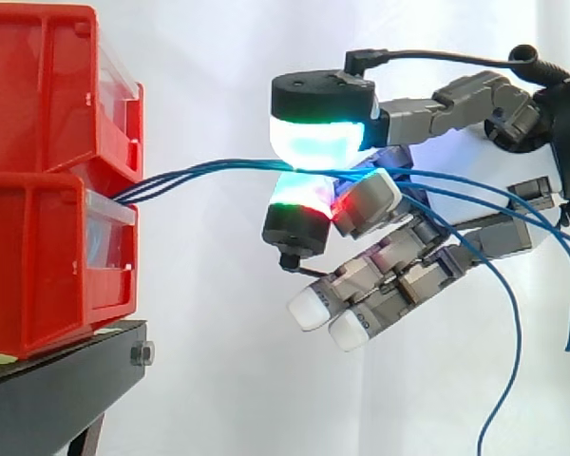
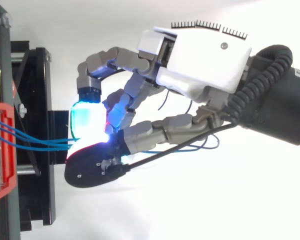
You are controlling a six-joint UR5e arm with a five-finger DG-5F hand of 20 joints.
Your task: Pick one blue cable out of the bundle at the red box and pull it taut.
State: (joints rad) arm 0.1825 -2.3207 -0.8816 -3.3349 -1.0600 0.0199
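Several thin blue cables point(image 1: 199, 171) come out of the gap between the upper red box point(image 1: 47, 85) and the lower red box point(image 1: 47, 266) and run almost level to the right. My hand point(image 2: 200, 55) reaches in from the right. Two fingertips, one glowing cyan pad point(image 1: 318, 142) above and one green-red pad point(image 1: 304, 201) below, pinch the cables about mid-span. How many strands lie in the pinch I cannot tell. Past the pinch the loose cable ends point(image 1: 513, 332) fan out and hang down. From above, the cables point(image 2: 35, 142) leave the red box point(image 2: 2, 150) and meet the pads.
The red boxes stand on a black stand point(image 1: 57, 389) at the left, before a white curtain. Two more fingers with white pads point(image 1: 309, 309) are curled below the pinch, touching nothing. Open space lies under and left of the hand.
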